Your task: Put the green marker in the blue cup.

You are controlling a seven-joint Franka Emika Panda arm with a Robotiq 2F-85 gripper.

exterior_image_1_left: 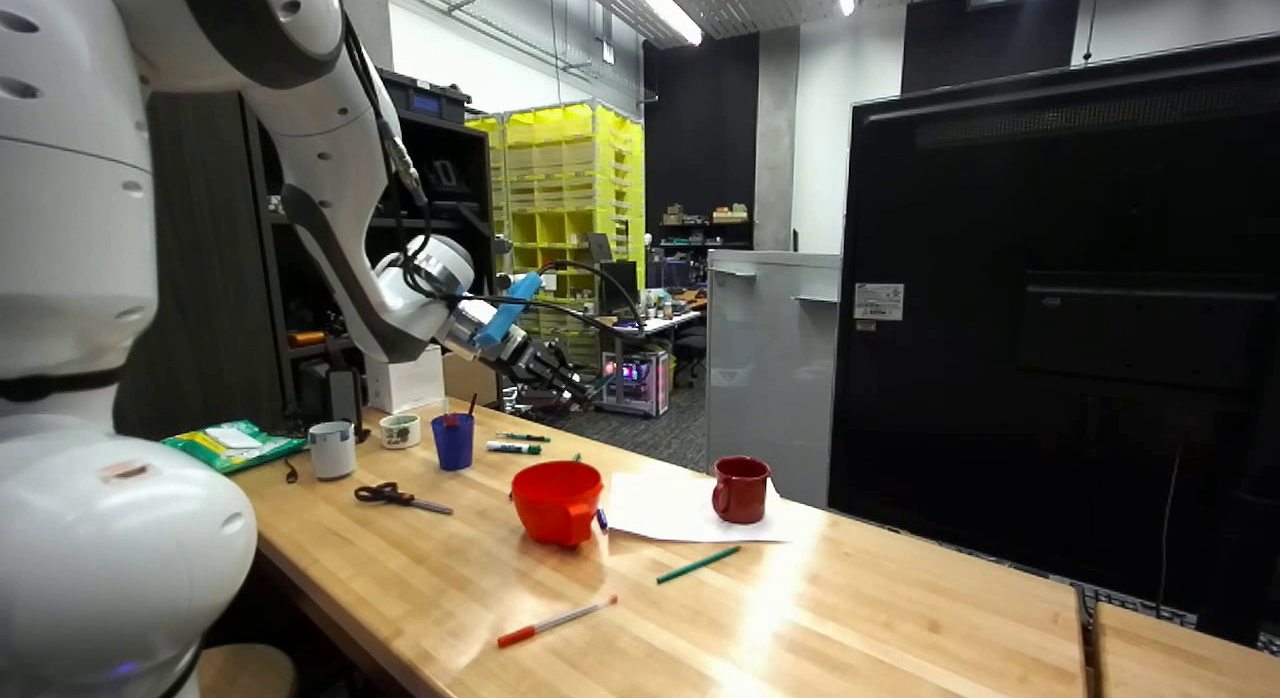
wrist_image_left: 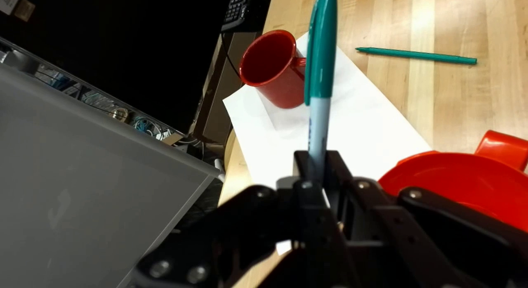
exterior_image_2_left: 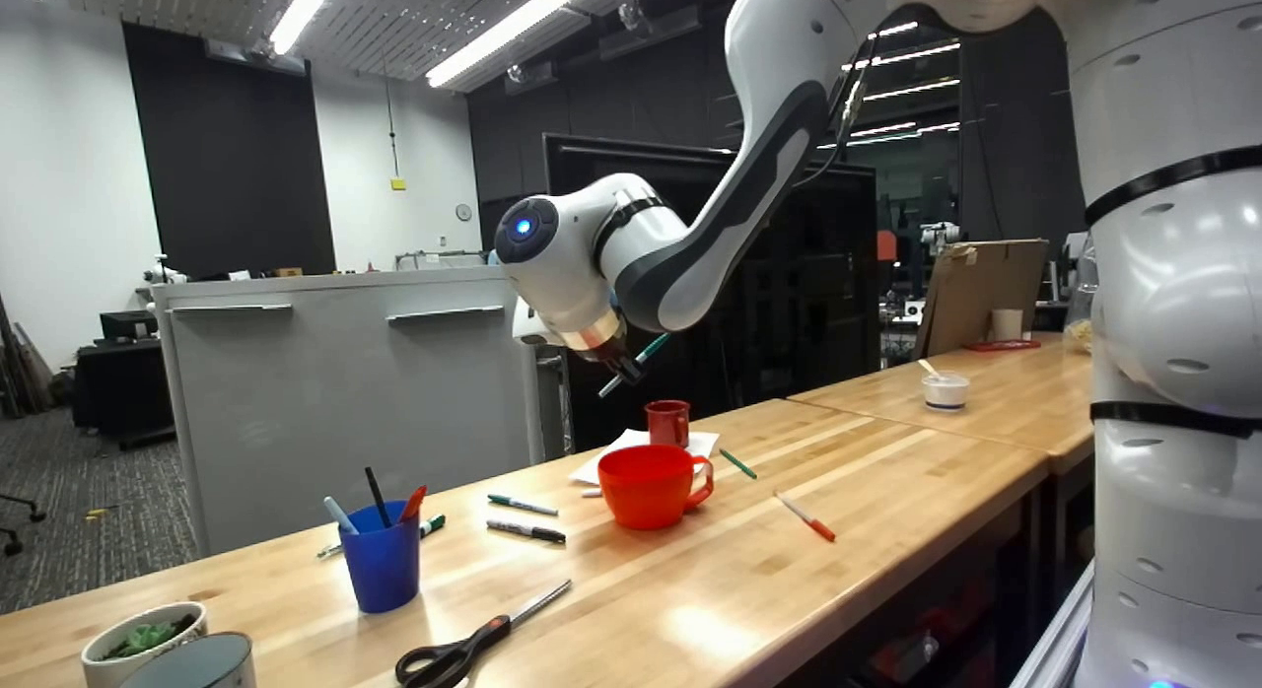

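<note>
The green marker (wrist_image_left: 322, 79) is clamped in my pincer (wrist_image_left: 317, 166), the blue cup (exterior_image_2_left: 383, 570) toward the worktop's (exterior_image_2_left: 877, 466) far edge.

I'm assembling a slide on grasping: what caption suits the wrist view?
A gripper holds a green-capped marker; beyond, a red bowl, and a dark red mug on white paper.

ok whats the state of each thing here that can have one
Green marker: capped, held aloft
Fingers: shut on the green marker
Blue cup: upright, pens inside
Scissors: shut
Red bowl: upright
Dark red mug: upright, looks empty
White mug: upright
Plant pot: upright
Green pen: lying flat
Red pen: lying flat
Black marker: lying flat
Ceiling lights: on
</note>
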